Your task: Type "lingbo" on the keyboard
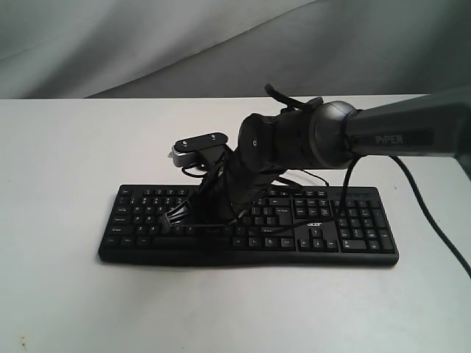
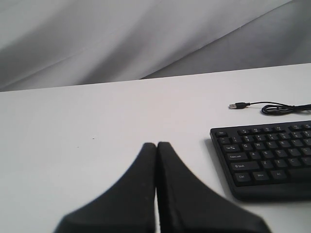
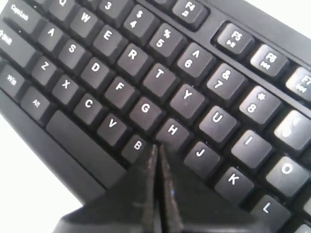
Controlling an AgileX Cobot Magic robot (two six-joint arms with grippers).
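Right claw (image 3: 156, 147), pressed together and empty, points its tips at the keyboard (image 1: 346, 224), just beside the B key (image 3: 137, 145) and H key (image 3: 172, 129); contact unclear. Left claw (image 2: 156, 144), also closed, hangs over the counter (image 2: 73, 116), with the keyboard off to its side.

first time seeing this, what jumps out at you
The dark right arm reaches down over the middle of the black keyboard. Its shut jaws point between the B and H keys. The left jaws, also shut, hover over the white table off the keyboard's Esc end.
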